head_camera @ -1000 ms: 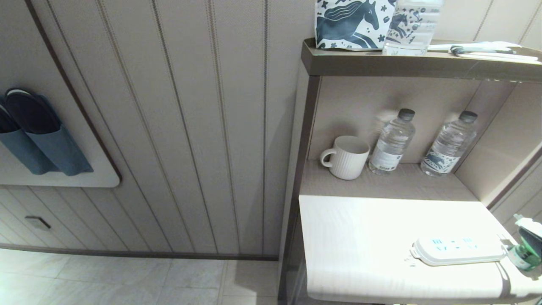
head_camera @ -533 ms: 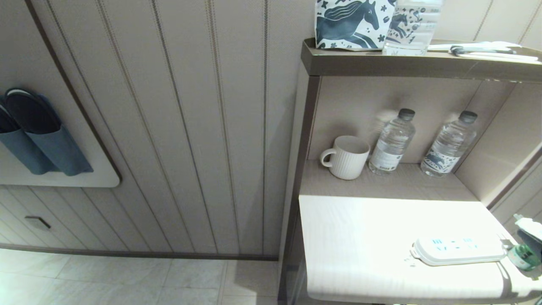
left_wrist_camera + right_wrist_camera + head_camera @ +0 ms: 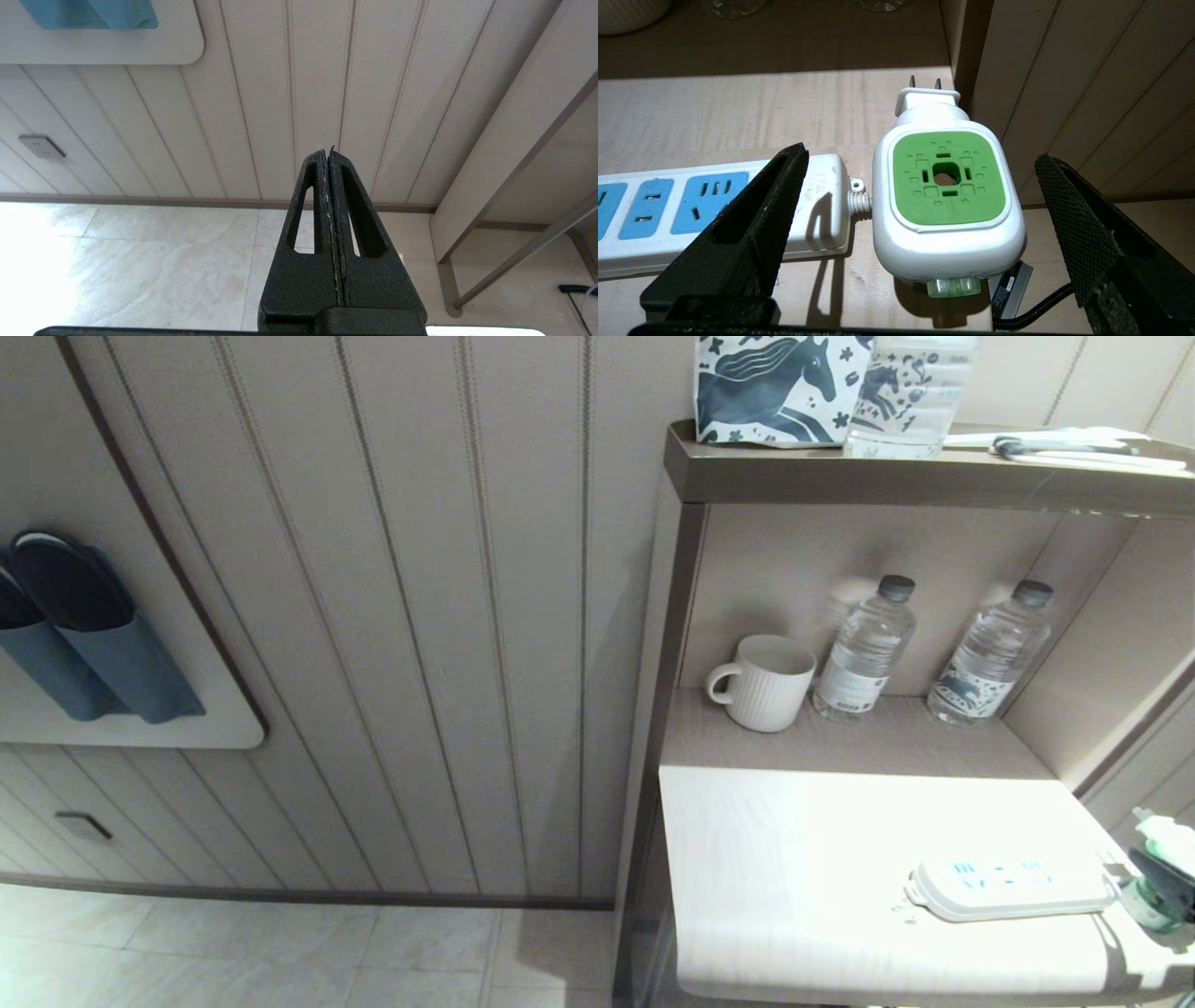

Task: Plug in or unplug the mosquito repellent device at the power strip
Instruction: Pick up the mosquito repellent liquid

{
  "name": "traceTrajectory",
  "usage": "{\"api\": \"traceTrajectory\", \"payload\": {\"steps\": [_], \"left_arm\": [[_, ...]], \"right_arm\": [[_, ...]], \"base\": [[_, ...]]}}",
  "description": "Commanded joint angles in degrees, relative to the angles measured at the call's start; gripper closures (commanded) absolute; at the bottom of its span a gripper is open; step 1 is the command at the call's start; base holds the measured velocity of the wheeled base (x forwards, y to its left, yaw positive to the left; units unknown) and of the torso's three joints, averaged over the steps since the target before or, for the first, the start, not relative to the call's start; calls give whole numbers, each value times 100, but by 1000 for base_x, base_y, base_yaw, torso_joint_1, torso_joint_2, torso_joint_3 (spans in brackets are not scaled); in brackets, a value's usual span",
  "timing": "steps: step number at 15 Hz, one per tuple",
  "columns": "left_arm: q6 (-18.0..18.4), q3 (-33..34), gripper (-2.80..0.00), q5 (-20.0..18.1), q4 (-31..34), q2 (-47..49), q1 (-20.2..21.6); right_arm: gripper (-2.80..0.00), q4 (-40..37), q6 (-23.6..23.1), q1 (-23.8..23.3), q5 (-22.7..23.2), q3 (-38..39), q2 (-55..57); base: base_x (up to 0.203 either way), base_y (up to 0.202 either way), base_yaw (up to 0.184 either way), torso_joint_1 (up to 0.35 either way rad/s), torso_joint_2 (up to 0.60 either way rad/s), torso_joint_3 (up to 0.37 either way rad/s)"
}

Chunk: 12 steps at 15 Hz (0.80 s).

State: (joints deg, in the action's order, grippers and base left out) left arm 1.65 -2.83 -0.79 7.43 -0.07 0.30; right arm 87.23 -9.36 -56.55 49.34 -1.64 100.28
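The right gripper (image 3: 920, 219) is spread wide, empty, its 2 black fingers (image 3: 756, 219) standing either side of the mosquito repellent device (image 3: 948, 200) without touching it. The device sits between them on the pale wooden shelf (image 3: 794, 859), green vented face up, its 2 metal prongs bare and pointing away from the gripper toward the back of the shelf. Its translucent bottle end points back toward the wrist.

Just beside the finger on the strip's side lies the power strip (image 3: 705, 210), its cord end close to the device. The 3 blue socket faces are all empty. In the head view the strip (image 3: 1013, 887) lies near the shelf's front edge, with the device (image 3: 1158, 873) at the far right border, partly hidden by the dark gripper.

The left gripper (image 3: 329, 242) hangs parked low beside the shelf unit, fingers pressed together on nothing, facing the panelled wall and tiled floor.

As a judgement, the task stands early: the device is unplugged and not yet grasped. Left to do: close on the body, lift, turn the prongs toward a socket, push in.
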Motion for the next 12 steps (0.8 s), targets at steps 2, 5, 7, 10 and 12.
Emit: {"api": "traceTrajectory", "payload": {"steps": [2,5,7,10,12], "left_arm": [[2,2,0,0,4,7,-3],[2,2,0,0,4,7,3],[2,9,0,0,4,7,3],[2,2,0,0,4,7,5],[2,2,0,0,4,7,-4]], "right_arm": [[-280,273,-13,3,23,-91,123],[-280,273,-13,91,25,-38,89],[-280,273,-13,179,23,-29,96],[-280,273,-13,184,23,-82,124],[-280,273,-13,171,23,-126,133]], "base": [[0,0,0,0,0,0],[0,0,0,0,0,0],[0,0,0,0,0,0],[0,0,0,0,0,0],[0,0,0,0,0,0]]}}
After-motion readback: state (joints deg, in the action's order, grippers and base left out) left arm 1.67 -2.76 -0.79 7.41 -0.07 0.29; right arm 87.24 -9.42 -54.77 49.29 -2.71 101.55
